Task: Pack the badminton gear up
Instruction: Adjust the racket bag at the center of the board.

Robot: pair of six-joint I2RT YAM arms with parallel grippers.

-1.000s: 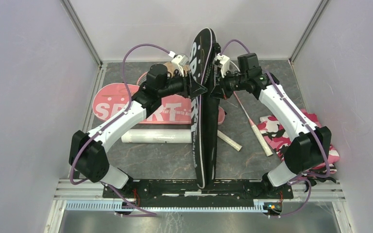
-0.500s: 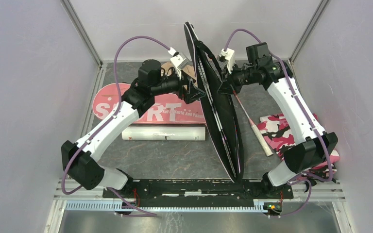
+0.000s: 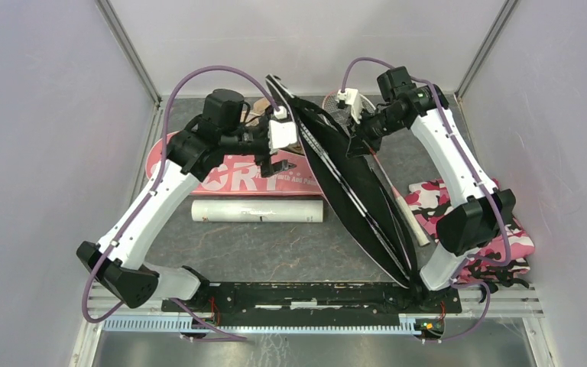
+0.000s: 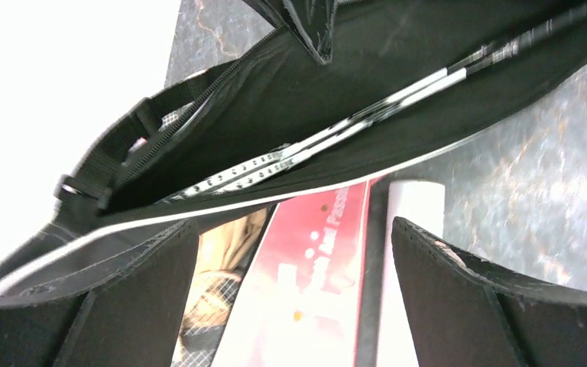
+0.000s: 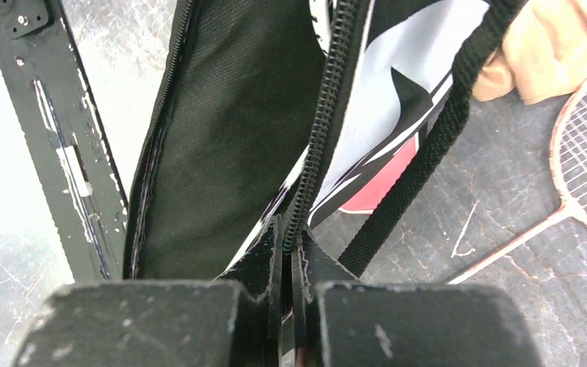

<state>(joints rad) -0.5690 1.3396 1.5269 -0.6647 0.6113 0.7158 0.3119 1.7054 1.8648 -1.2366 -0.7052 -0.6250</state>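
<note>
Overhead, the left end effector (image 3: pixel 277 164) has let go of the long black racket-shaped fabric cover (image 3: pixel 359 199) and stands open. The cover now leans rightward over the table (image 3: pixel 275 252), so handling likely rests on one arm.
Left wrist: a thin-framed racket (image 4: pixel 336 138) lies inside its open mouth.
Right wrist: the right end effector (image 5: pixel 290 252) clamps the zipper edge (image 5: pixel 329 130).

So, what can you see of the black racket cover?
The black cover is matte fabric with white trim, a zipper and a strap. Unzipped, it gapes with a racket inside. It stands on edge, slanting from far centre toward the right arm's base. The right gripper pinches its zipper edge; the open left gripper is apart.
</note>
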